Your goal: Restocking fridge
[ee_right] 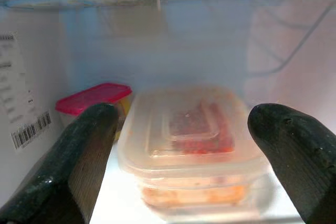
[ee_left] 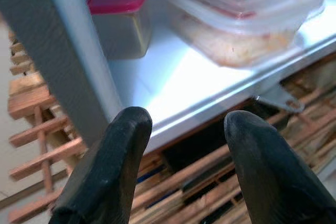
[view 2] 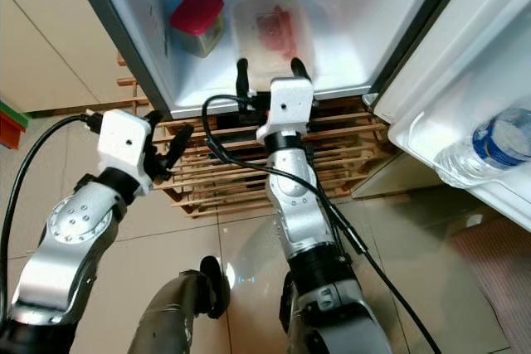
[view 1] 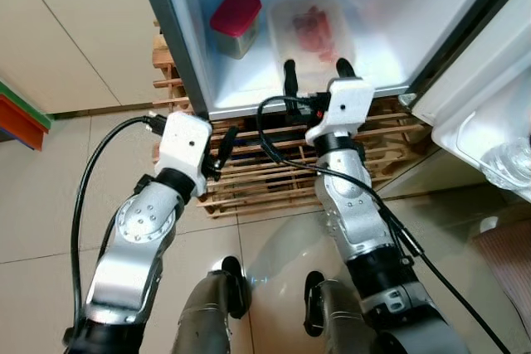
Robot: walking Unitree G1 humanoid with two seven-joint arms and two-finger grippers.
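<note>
Head views. The open fridge (view 1: 178, 55) is seen from above, standing on a slatted wooden pallet (view 1: 265, 172). On the fridge floor a clear lidded food container (view 1: 311, 35) holding reddish food lies directly ahead of the right gripper (view 1: 315, 72), whose two black fingers are spread wide at the front lip of the compartment, the container lined up with the gap between them but not enclosed. A red-lidded see-through plastic canister (view 1: 235, 24) stands just beside the container, on the side of the right gripper's left finger. The left gripper (view 1: 222, 148) is held lower, outside the fridge, over the pallet near the fridge's left wall. A water bottle (view 2: 489, 145) lies in the door shelf (view 2: 431, 134), well apart from both grippers.

Left wrist view. The left gripper's fingers (ee_left: 107, 171) are parted with nothing between them; beyond the tips lie the fridge's front edge, the canister and the container, with pallet slats below.

Right wrist view. The right gripper's fingers (ee_right: 79, 156) are released and wide apart; the container sits just beyond the gap, centred between them, untouched. The canister stands behind the left finger, and a barcode label (ee_right: 29, 127) is seen on the fridge wall.
</note>
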